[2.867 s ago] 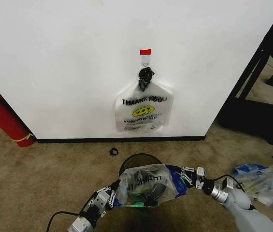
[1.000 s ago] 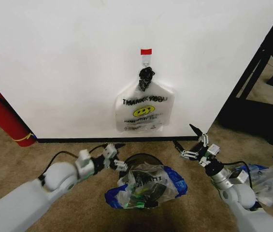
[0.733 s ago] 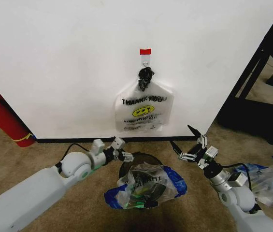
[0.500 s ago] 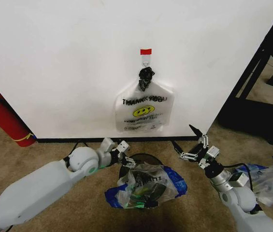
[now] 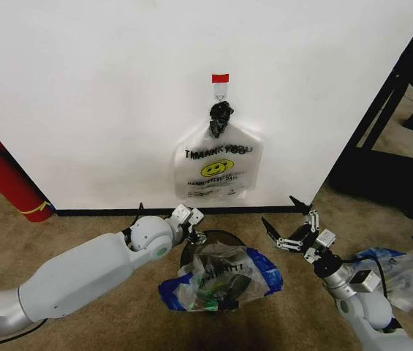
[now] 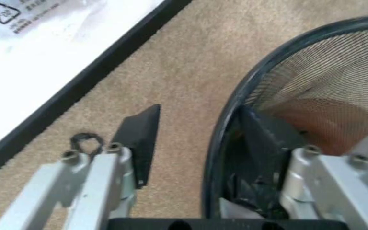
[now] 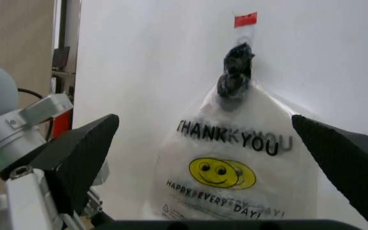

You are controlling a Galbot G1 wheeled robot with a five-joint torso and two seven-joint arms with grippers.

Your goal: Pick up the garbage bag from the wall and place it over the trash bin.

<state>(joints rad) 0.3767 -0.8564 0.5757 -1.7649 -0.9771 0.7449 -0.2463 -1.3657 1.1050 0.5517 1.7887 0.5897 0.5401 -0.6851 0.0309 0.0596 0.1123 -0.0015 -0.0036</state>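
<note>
The garbage bag (image 5: 221, 278), translucent with blue patches, lies crumpled over the near side of the black mesh trash bin (image 5: 212, 238), whose far rim is bare. My left gripper (image 5: 195, 227) is open at that far rim. In the left wrist view the trash bin's rim (image 6: 225, 120) runs between the two fingers (image 6: 140, 136). My right gripper (image 5: 288, 227) hangs open and empty to the right of the bin, facing the wall (image 5: 82, 95). A flat bag with a black knotted top (image 7: 235, 158) hangs there from the red-taped hook (image 5: 220, 79).
A red fire extinguisher (image 5: 5, 183) stands at the wall on the left. A clear-and-blue plastic bundle (image 5: 403, 270) lies on the carpet at the right, by a black frame (image 5: 381, 110). A small black loop (image 6: 85, 143) lies near the baseboard.
Both grippers have let go of the garbage bag, which now rests on the bin. The left arm swung in from the left to the bin's far rim. The right gripper rose and opened wide.
</note>
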